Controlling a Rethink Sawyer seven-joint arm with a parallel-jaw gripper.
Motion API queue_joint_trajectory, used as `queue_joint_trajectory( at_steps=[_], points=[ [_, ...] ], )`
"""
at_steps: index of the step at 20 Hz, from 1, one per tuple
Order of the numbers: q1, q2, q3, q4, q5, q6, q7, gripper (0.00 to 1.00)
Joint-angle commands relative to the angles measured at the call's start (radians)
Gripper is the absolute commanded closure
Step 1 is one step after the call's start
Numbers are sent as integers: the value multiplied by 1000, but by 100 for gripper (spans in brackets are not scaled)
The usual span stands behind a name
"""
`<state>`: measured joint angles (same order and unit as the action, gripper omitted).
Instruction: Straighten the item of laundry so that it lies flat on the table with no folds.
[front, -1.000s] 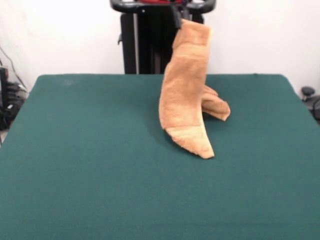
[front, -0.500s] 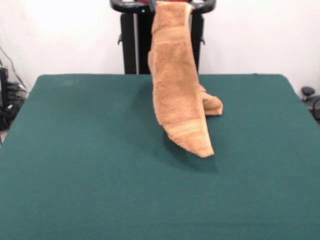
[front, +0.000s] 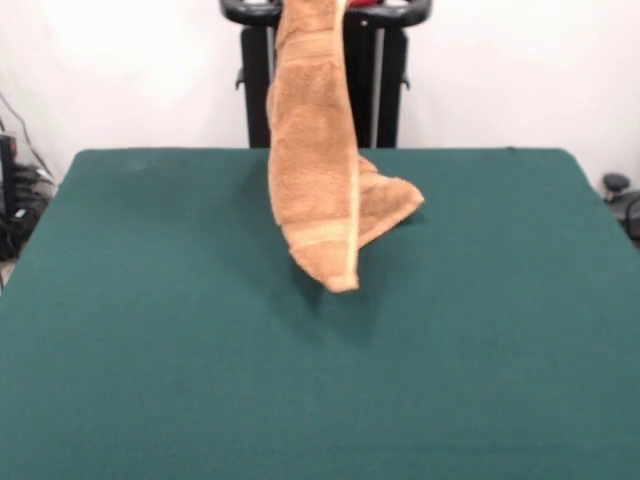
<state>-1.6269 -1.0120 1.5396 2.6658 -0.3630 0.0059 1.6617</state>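
While hanging from above the frame, towel (front: 318, 170) dangles folded lengthwise over table (front: 150, 330), lowest corner near the cloth. Gripper: out of sight, state unknown. Advice: drag sideways slowly, lowering so trailing corner lays out without doubling.

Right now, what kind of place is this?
Probably a robot test lab: a big table covered in dark green felt, a black robot pedestal against a plain white wall, an orange-tan terry towel hanging above.
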Motion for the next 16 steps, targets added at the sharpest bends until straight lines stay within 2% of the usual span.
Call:
queue_joint_trajectory(
  at_steps=[1,10,13,16],
  points=[
    [-31,151,168,12,-8,214,-72,100],
    [-203,328,175,-103,-45,512,-259,100],
    [-218,368,156,-125,-71,557,-275,100],
    [-192,350,157,-112,-114,507,-202,100]
  ],
)
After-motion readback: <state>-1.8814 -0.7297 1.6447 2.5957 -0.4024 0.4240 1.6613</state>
